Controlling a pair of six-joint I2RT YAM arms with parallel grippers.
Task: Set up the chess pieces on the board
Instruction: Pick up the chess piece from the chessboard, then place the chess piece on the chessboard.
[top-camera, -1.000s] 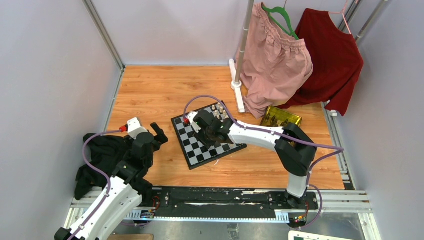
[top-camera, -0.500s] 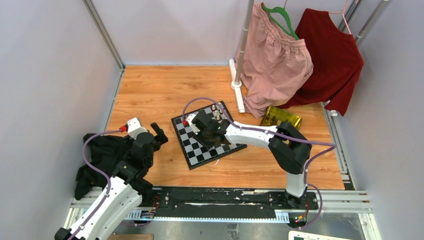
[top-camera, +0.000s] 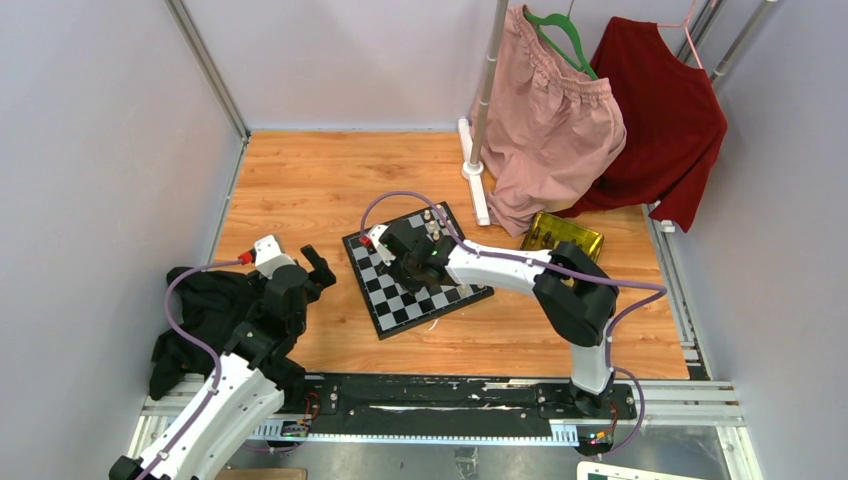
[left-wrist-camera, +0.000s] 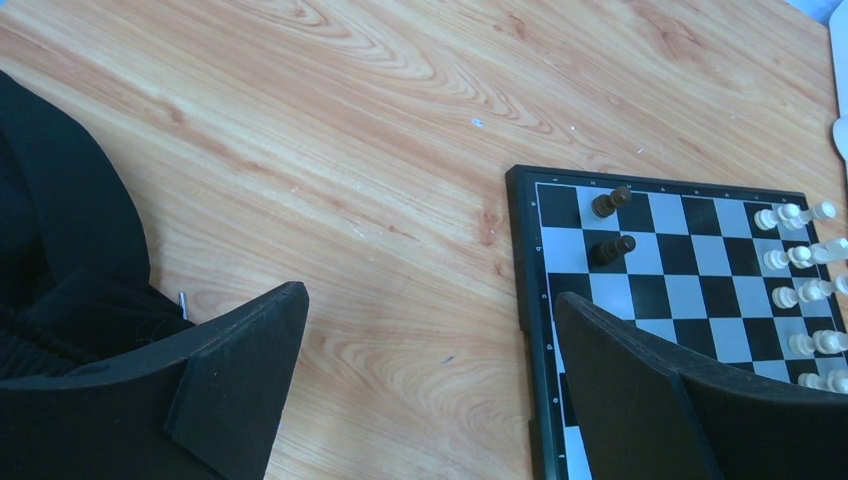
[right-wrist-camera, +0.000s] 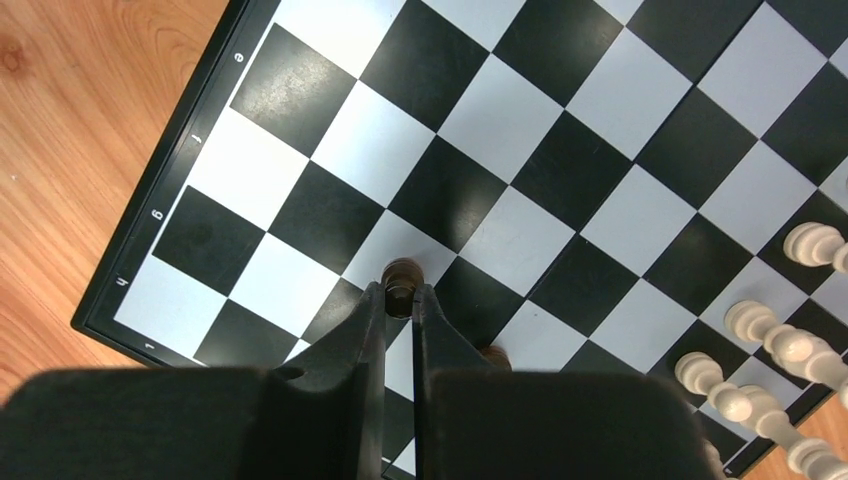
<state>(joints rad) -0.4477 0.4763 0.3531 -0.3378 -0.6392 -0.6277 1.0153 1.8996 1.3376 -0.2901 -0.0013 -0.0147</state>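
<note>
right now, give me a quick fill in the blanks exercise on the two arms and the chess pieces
1. The right arm's fingers pinch a chess piece that is not cream-white but ____.
2. The left arm's fingers, over the bare wood beside the board, stand wide ____.
3. In the left wrist view, the number of dark pieces standing on the board is ____.

Missing words: dark; open; two

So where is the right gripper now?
Right wrist view: the right gripper is over the board, shut on a dark chess piece, left of the white pieces.
</note>
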